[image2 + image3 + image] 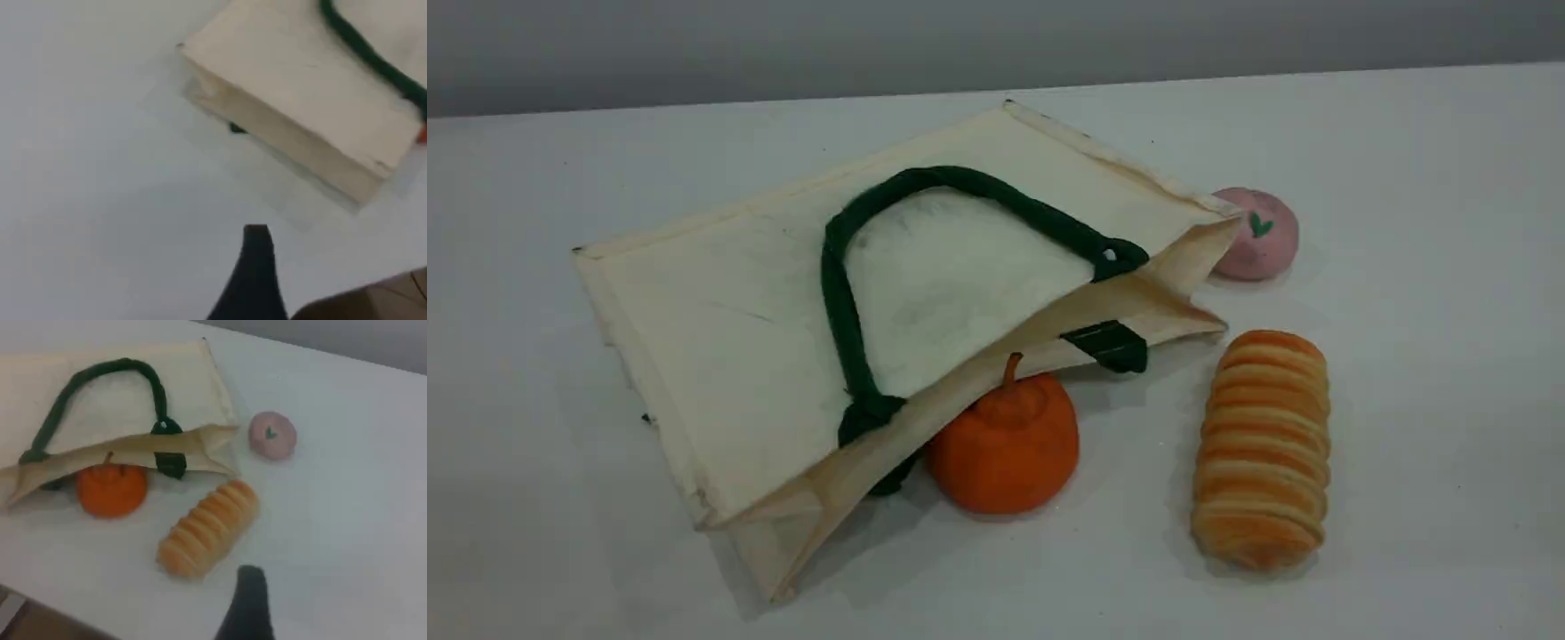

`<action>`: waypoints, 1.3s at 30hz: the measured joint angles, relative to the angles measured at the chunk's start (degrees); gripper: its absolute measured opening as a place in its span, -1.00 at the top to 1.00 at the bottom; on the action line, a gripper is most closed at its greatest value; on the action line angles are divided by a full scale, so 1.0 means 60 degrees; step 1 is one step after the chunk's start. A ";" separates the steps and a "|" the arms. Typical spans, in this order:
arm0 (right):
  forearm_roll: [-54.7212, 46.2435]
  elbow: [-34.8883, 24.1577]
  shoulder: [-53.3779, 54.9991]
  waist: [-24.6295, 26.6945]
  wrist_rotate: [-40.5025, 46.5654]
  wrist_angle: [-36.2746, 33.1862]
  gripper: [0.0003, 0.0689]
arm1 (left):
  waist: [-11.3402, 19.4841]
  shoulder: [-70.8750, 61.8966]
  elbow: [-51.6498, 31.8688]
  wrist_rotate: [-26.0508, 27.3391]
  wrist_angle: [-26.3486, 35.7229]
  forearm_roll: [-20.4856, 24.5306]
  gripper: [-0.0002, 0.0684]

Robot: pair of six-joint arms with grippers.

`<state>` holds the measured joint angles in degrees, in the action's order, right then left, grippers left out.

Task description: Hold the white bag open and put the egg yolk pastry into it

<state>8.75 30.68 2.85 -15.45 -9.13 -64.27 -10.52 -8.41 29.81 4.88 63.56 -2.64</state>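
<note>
The white bag (729, 329) lies flat on its side on the table, its dark green handle (838, 293) resting on the upper panel and its mouth facing front right. The left wrist view shows the bag's closed bottom corner (293, 93). The right wrist view shows its mouth side (113, 393). The egg yolk pastry is in view by the bag's right corner. Neither arm shows in the scene view. Only the left gripper's dark fingertip (257, 243) shows, above bare table, clear of the bag. The right gripper's fingertip (250, 581) hovers near the long bread, with nothing held.
An orange fruit-shaped bun (1005, 444) sits at the bag's mouth, partly under its edge. A long striped bread roll (1263, 447) lies to the right. The pink egg yolk pastry with a green heart (1258, 233) rests behind the bag's right corner. The table's edge (13, 613) runs nearby.
</note>
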 joint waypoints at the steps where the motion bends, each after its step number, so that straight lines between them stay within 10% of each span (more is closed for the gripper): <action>1: 0.0000 0.0000 0.0000 0.0000 0.0000 0.0000 -0.64 | 0.0000 0.0000 -0.0058 -0.0192 -0.0104 0.0161 -0.70; 34: -0.0763 -0.0269 0.0000 0.0024 0.1021 0.0533 -0.64 | 0.0020 0.0000 -0.0164 -0.0614 -0.0290 0.0497 -0.70; 39: -0.0732 -0.0269 0.0000 0.0520 0.1021 0.0533 -0.64 | 0.0666 0.0000 -0.0164 -0.0614 -0.0292 0.0497 -0.70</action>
<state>4.36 29.06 2.85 -12.33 -3.00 -61.07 -6.52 -8.41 28.83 1.19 61.81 0.34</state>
